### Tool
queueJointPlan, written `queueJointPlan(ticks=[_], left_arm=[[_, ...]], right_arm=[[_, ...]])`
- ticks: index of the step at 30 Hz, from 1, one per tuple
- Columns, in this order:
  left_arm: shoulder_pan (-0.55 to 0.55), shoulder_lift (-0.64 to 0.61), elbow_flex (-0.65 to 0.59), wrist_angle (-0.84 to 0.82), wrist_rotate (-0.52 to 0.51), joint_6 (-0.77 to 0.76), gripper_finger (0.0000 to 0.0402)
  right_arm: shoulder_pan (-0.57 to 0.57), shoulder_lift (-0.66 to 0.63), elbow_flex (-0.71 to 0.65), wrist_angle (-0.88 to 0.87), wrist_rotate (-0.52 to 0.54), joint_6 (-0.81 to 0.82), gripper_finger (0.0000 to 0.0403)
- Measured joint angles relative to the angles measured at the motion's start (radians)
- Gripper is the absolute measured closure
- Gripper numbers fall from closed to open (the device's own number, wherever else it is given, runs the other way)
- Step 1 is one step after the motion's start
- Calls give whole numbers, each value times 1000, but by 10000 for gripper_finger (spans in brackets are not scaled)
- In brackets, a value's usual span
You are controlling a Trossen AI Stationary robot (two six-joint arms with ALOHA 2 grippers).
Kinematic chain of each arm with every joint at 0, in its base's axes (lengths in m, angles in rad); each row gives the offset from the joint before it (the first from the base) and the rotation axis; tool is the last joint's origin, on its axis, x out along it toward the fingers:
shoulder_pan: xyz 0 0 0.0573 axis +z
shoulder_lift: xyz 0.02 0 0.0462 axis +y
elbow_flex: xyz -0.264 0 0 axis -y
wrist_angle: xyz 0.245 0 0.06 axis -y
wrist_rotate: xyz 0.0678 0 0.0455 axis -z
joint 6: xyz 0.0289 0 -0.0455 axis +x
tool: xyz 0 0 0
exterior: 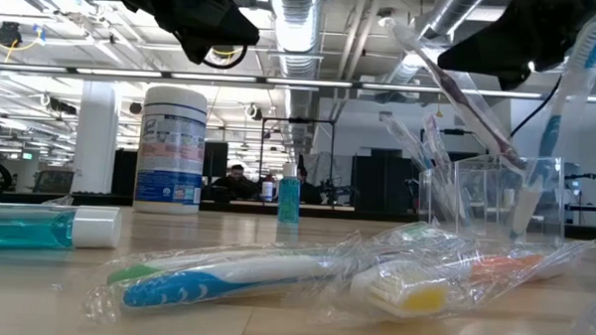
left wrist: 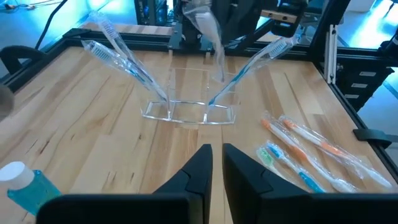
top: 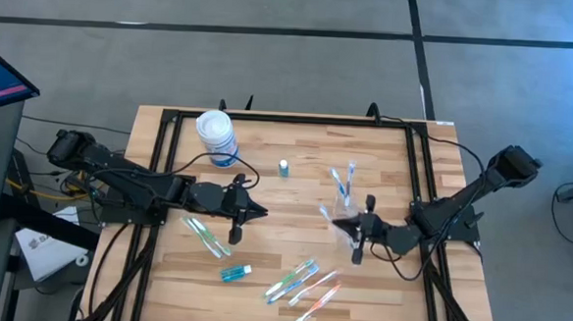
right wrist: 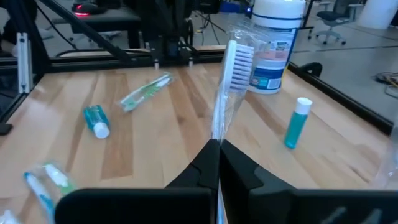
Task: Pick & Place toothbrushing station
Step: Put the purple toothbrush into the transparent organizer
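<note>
Right gripper [right wrist: 217, 144] jaws clenched on a wrapped toothbrush [right wrist: 231, 81], bristle head sticking up past the fingertips. In the high view this right gripper [top: 358, 226] sits right of table centre, at the clear plastic cup [top: 346, 196]. Cup [left wrist: 189, 99] already has brushes leaning out of it: two wrapped ones to one side [left wrist: 118, 46], one blue-handled to the other [left wrist: 255, 62].

Left gripper [left wrist: 216, 155] jaws nearly closed, narrow slit between them, nothing in them. It hovers over bare wood left of centre [top: 247, 211], facing the cup, well apart from it.

Loose wrapped toothbrushes lie near the front edge [top: 305, 282], another pair just below the left gripper [top: 207, 235]. One teal tube lies flat near the front [top: 235, 272], another stands upright at the back [top: 283, 167]. White canister [top: 216, 135] stands at the back left of the table [top: 378, 283].
</note>
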Motion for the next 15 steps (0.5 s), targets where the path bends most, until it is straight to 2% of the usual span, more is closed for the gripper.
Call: queueJointPlan(ticks=[6,11,15], left_arm=[[0,0,0,0,0,5,372],[0,0,0,2,0,6,373],[0,0,0,2,0,7,373]], right_arm=[[3,-2,-51,82,7,-5,403],[3,-46,-51,142,-1,-75,403],[23,-88,-51,117,0,-111,403]])
